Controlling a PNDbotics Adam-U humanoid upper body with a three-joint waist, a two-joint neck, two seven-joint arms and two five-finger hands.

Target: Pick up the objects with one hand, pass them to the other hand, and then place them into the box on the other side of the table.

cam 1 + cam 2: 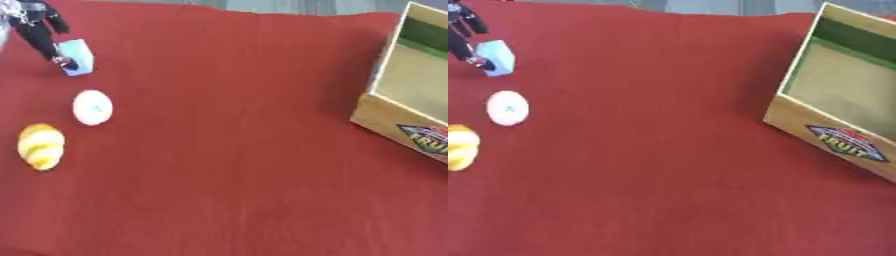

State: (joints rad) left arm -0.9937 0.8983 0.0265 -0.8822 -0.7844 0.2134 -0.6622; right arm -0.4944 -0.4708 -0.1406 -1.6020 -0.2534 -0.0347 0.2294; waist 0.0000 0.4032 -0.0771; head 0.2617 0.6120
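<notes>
Red cloth covers the counter (pixel 227 150). A cardboard box (pixel 833 100), open, printed "FRUIT", is seen at the right edge. Far left of the box, the left hand (pixel 39 30) is open beside a pale blue block (pixel 79 56) on the cloth. Nearer, also far left of the box: a white round object (pixel 92 107), then a yellow striped one (pixel 41 146). The right hand is not seen.

I see a red cloth covering the worktop (pixel 227 150). Near its left edge lie a pale blue block (pixel 79 56), a white disc (pixel 92 107) with a faint teal mark, and a yellow, orange-striped object (pixel 41 146). The black left robot hand (pixel 39 30) touches the block. At the right edge, the tan box (pixel 798 117) has a green inner band and a blue-and-red label.
</notes>
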